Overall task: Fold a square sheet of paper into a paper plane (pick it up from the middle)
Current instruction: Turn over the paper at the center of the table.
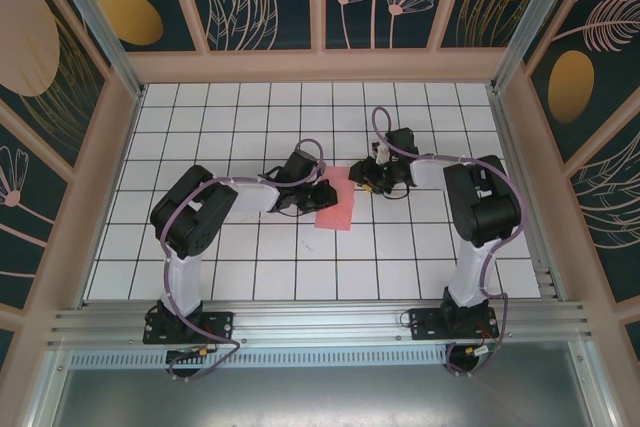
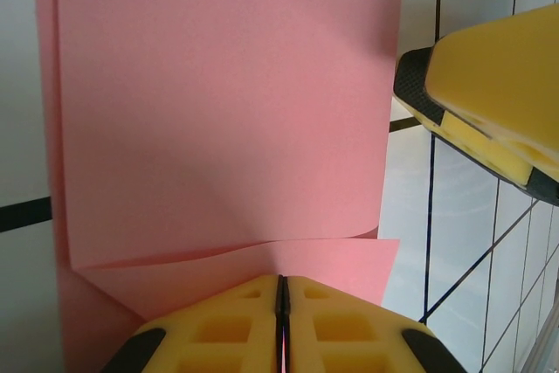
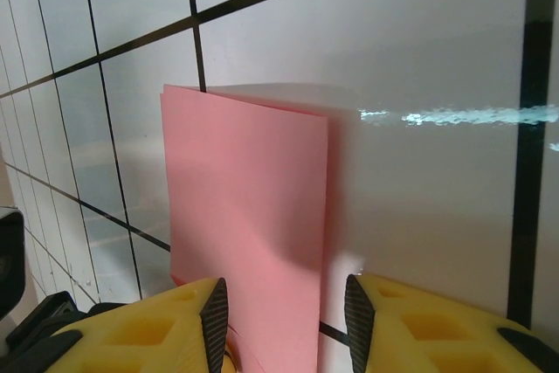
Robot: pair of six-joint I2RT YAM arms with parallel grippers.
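Left fingers (image 2: 258, 325) tight on pink paper (image 2: 218, 111)

Sheet of paper (image 2: 218, 111) matt, smooth; table (image 3: 419, 41) glossy.

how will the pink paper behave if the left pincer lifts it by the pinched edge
Probably floppy: the paper sheet bows in a soft wave just beyond the shut left pincer. Likely very light, being thin, folded layers, so it may flutter when lifted. On the glossy tiled table a push would probably slide it.
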